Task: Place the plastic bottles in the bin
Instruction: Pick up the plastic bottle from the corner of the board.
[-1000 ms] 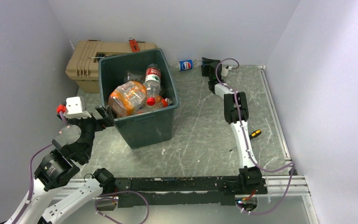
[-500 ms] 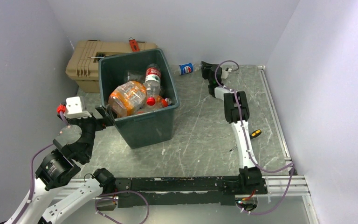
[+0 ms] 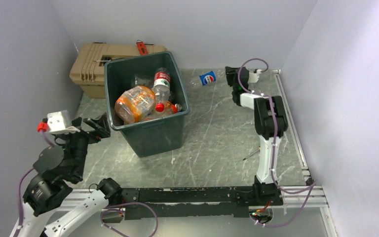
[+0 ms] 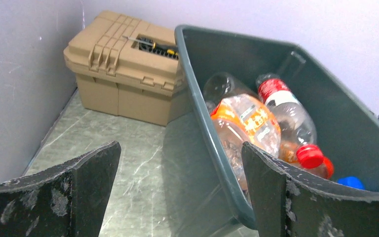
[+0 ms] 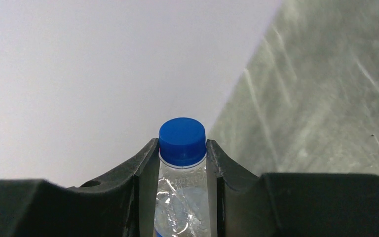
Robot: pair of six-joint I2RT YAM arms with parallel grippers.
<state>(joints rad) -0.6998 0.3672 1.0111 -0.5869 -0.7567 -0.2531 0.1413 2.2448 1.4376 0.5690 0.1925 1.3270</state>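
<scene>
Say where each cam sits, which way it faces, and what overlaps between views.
Top external: above and behind the arms, looking down at the table; both arms show, left gripper open, right gripper near the far edge.
Left wrist: on the left wrist, facing the bin and toolbox; its own fingers frame the view.
Right wrist: facing the wall; its own fingers clamp the blue-capped bottle.
Shared: top and left wrist both show bin, toolbox, orange-labelled bottle.

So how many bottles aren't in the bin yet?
1. The blue-label bottle near the back wall, gripped at its neck by the right gripper. Others could hide behind the bin or toolbox.
</scene>
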